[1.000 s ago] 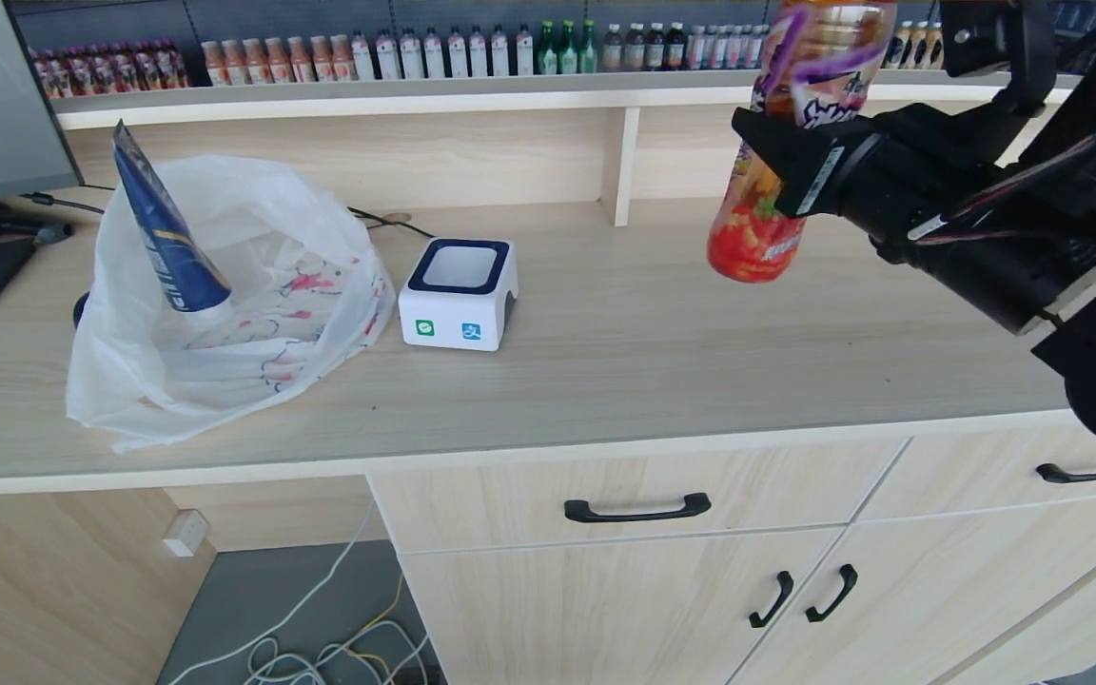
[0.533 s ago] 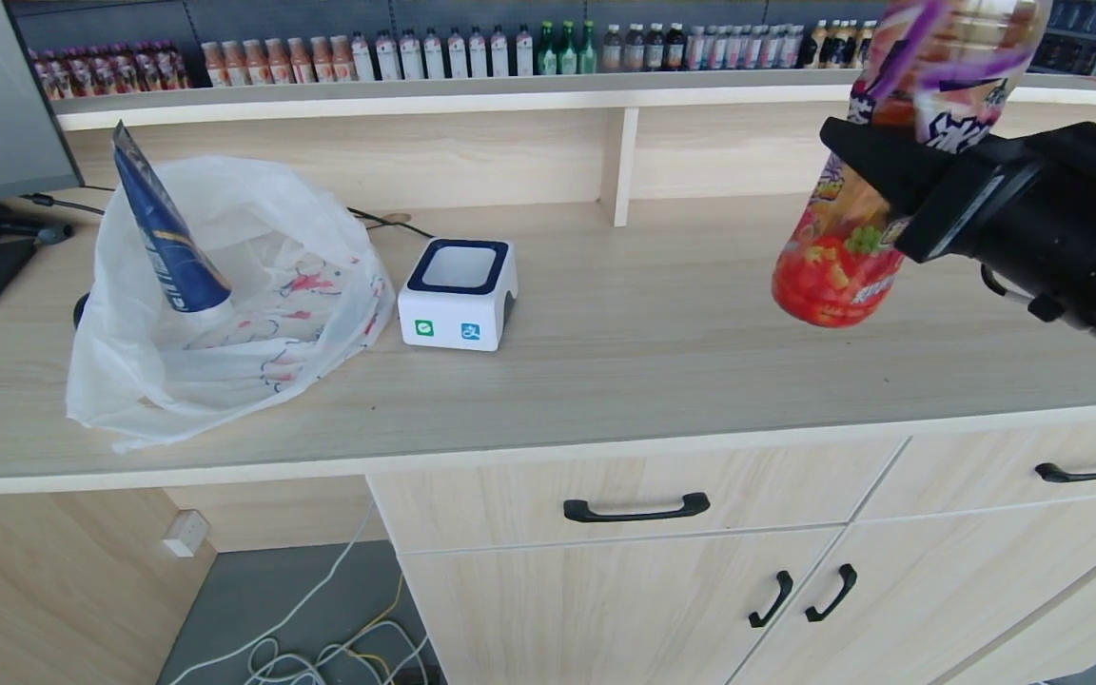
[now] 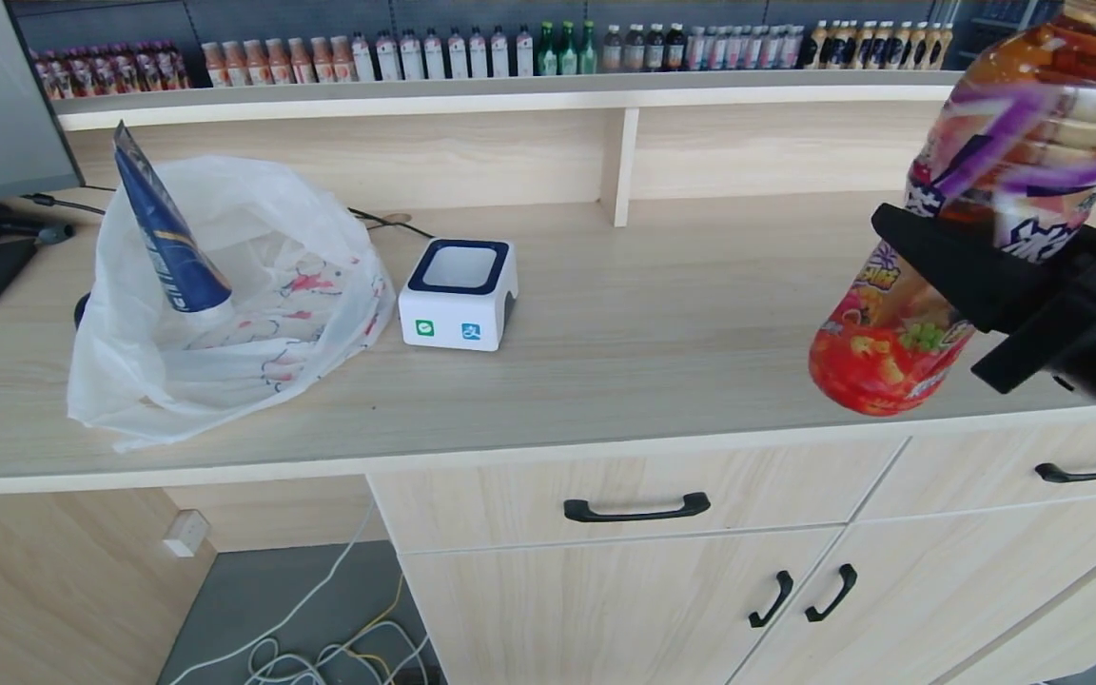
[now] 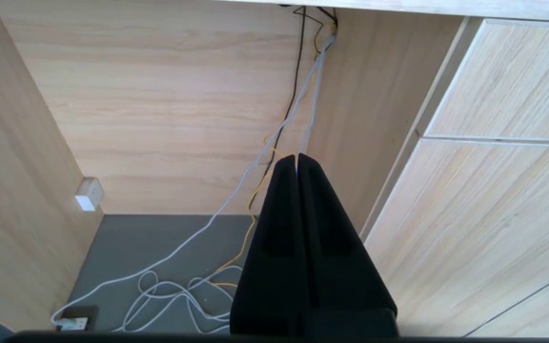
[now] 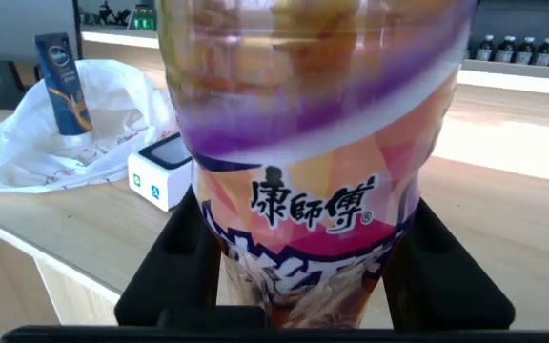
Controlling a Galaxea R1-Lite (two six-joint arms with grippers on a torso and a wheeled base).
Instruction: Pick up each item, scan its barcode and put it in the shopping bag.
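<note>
Counter [image 3: 662, 362] and shopping bag [image 3: 253, 285] sit at the same frame positions as a second ago, so the camera held and what follows is real motion. The bottle [image 3: 976, 209] has travelled from the upper centre-right of the head view to the far right edge, lower and closer to the lens. It hangs tilted, cap toward the upper right corner and base toward the lower left, over the counter's front edge, well clear of the surface. The right gripper [image 3: 986, 276] has its jaws clamped on the bottle's labelled middle. Read this as: pick done, scan not yet done. The path took the bottle farther from the scanner [image 3: 459, 293], which stands at centre left just beside the bag, window facing up. You will probably have to bring the bottle back toward frame centre and turn its barcode down to that window; I cannot see where on the label the barcode lies. The left gripper [image 4: 298, 167] hangs below counter level beside the cabinet fronts, jaws pressed together with nothing between them. Container check: the bag lies slumped at left with its mouth open, and one dark blue tube [image 3: 167, 238] stands in it cap down, its flat end poking above the rim. No other contents can be made out through the plastic.
</note>
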